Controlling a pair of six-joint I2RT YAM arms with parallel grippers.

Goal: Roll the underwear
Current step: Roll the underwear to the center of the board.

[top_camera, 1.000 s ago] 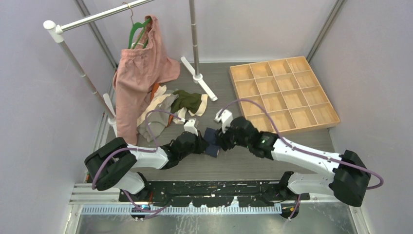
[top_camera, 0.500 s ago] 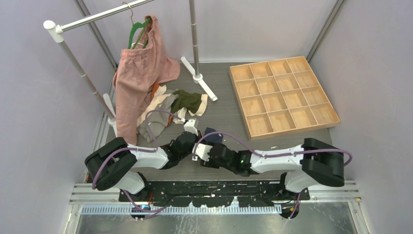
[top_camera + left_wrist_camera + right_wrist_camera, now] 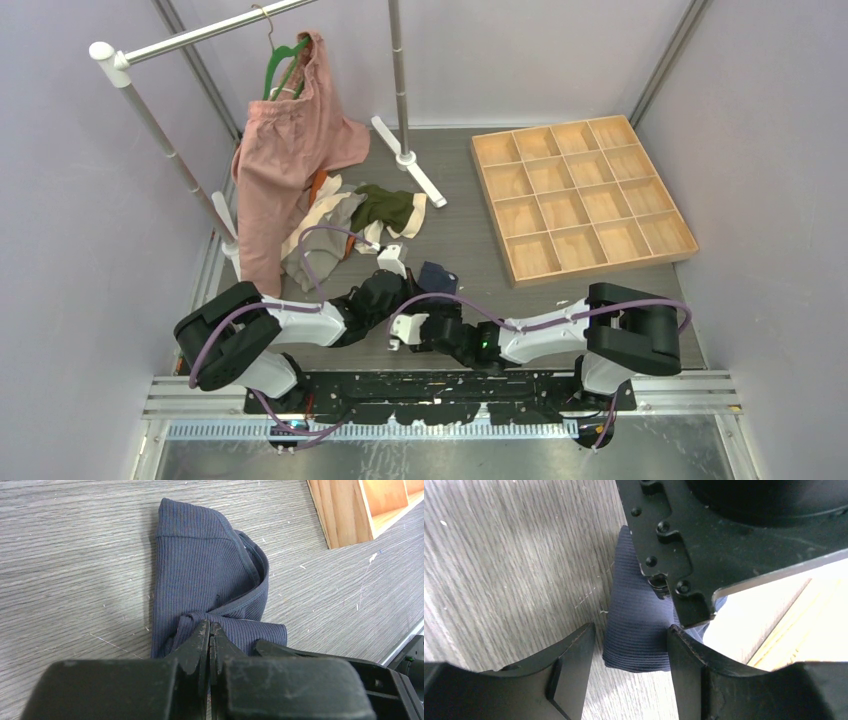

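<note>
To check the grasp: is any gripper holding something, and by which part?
The left gripper pinches the navy underwear at a bunched fold on the end nearest to it. The right gripper is open, holding nothing.

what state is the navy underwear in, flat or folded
Folded over: the navy underwear lies doubled in layers, near end pinched in the shut left hand.

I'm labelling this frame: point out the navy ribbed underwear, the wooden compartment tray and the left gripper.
navy ribbed underwear (image 3: pixel 200 575): left wrist view, folded upper panel.
wooden compartment tray (image 3: pixel 605 263): top external view, near rim.
left gripper (image 3: pixel 210 627): left wrist view, between its shut fingertips.
</note>
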